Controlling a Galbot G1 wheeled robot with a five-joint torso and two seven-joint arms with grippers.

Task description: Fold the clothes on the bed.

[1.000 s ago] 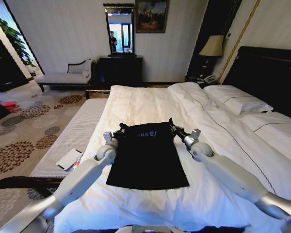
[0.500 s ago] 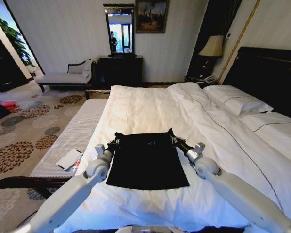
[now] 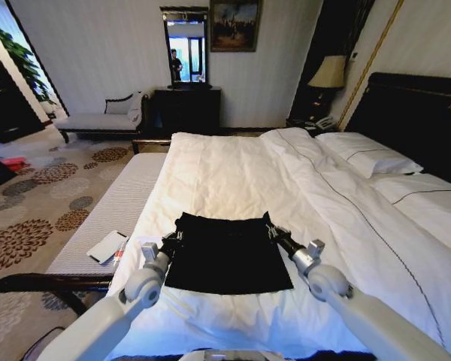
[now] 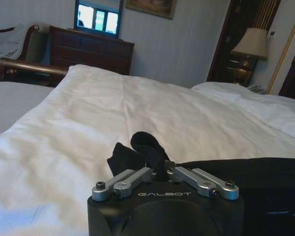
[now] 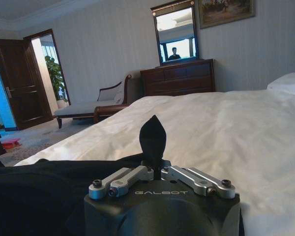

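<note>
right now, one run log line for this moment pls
step: folding clothes on bed | left gripper: shut on far left corner | right gripper: shut on far right corner | far edge pulled toward robot

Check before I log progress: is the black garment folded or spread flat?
Partly folded. The clothes lie doubled, far edge pinched by the left gripper and right gripper on the bed.

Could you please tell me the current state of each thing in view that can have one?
Clothes: partly folded, far corners pinched up.
Left tool: shut on the clothes' corner.
Right tool: shut on the other corner.
Bed: made, duvet wrinkled.
Lamp: unlit.
</note>
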